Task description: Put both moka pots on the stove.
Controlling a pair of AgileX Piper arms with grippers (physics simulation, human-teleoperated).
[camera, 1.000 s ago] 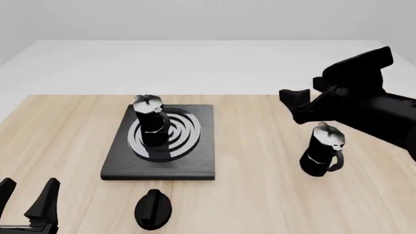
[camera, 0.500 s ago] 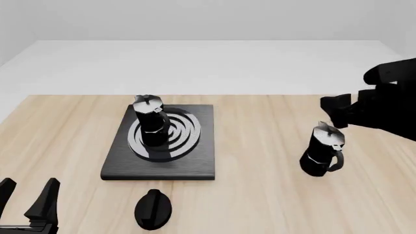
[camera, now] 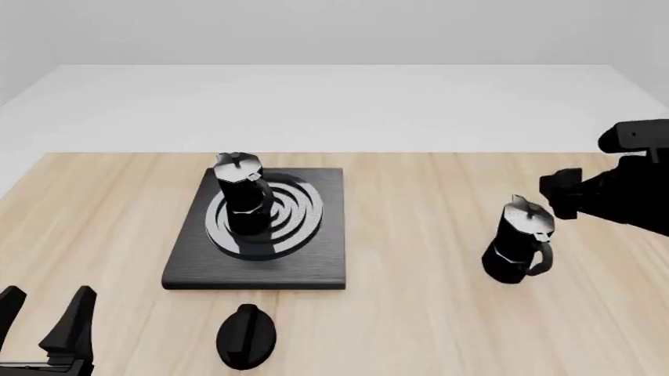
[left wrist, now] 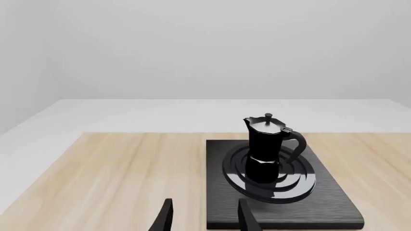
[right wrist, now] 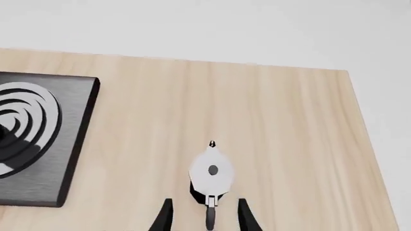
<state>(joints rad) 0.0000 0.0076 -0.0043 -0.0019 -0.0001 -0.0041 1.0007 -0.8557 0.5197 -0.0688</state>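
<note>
Centrally, faceted black moka pot (camera: 241, 193) on ringed stove (camera: 313, 262)

One moka pot (camera: 241, 196) stands on the stove (camera: 313, 262), left of frame centre. The second moka pot (camera: 519, 241) sits on the table (camera: 418, 313) at right, well apart. The oval knob (camera: 247, 336) lies just below the stove, lower left.

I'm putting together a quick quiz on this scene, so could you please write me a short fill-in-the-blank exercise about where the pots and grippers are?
1. One moka pot stands on the stove's ____.
2. The other moka pot stands on the bare ____.
3. The right gripper has its fingers ____, above that pot.
4. The black oval knob lies ____ the stove.

Missing words: burner; table; open; in front of
</note>
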